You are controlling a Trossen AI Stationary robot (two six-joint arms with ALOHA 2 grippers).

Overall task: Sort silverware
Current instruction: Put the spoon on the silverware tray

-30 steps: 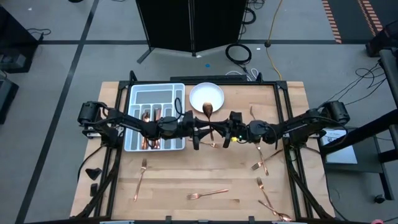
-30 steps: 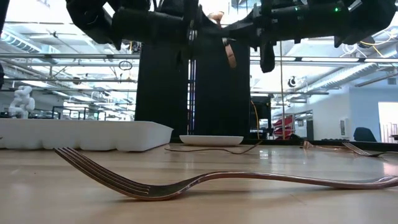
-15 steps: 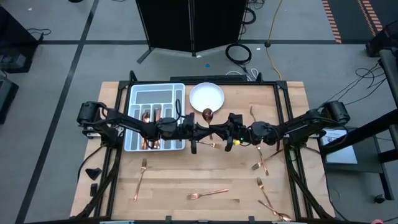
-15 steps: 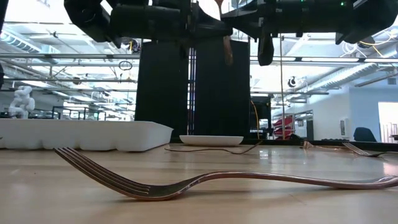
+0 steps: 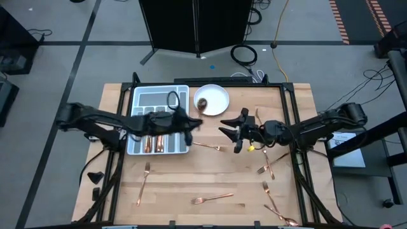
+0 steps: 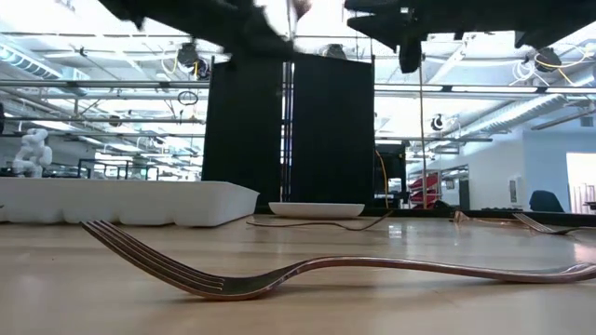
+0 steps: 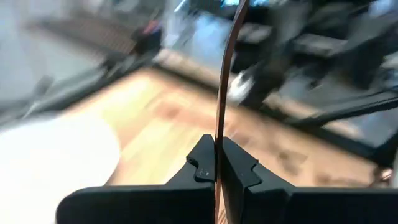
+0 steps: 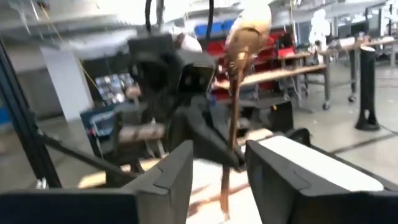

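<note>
My left gripper hangs between the grey tray and the white plate, shut on a copper spoon. The spoon's bowl shows over the plate's left part. My right gripper stands open just right of it, above the table's middle, with nothing between its fingers. Several copper pieces lie in the tray's compartments. Loose forks lie flat on the wood. My left gripper pinches the spoon's handle between its two fingers, the flat handle edge-on between them. The fingers come in level from the table's left and lie across the handle. The spoon stands roughly upright, bowl on top, lifted clear of table and plate.
More silverware lies on the near half of the table: a fork at the left, others at the right and one near the middle. A fork lies close in front of the low view.
My left gripper has shut on the spoon's handle while my right gripper still held it. My right gripper has then opened and let go. My left gripper has gone toward the table's left edge with the spoon, and my right gripper has drawn back a little toward the right.
</note>
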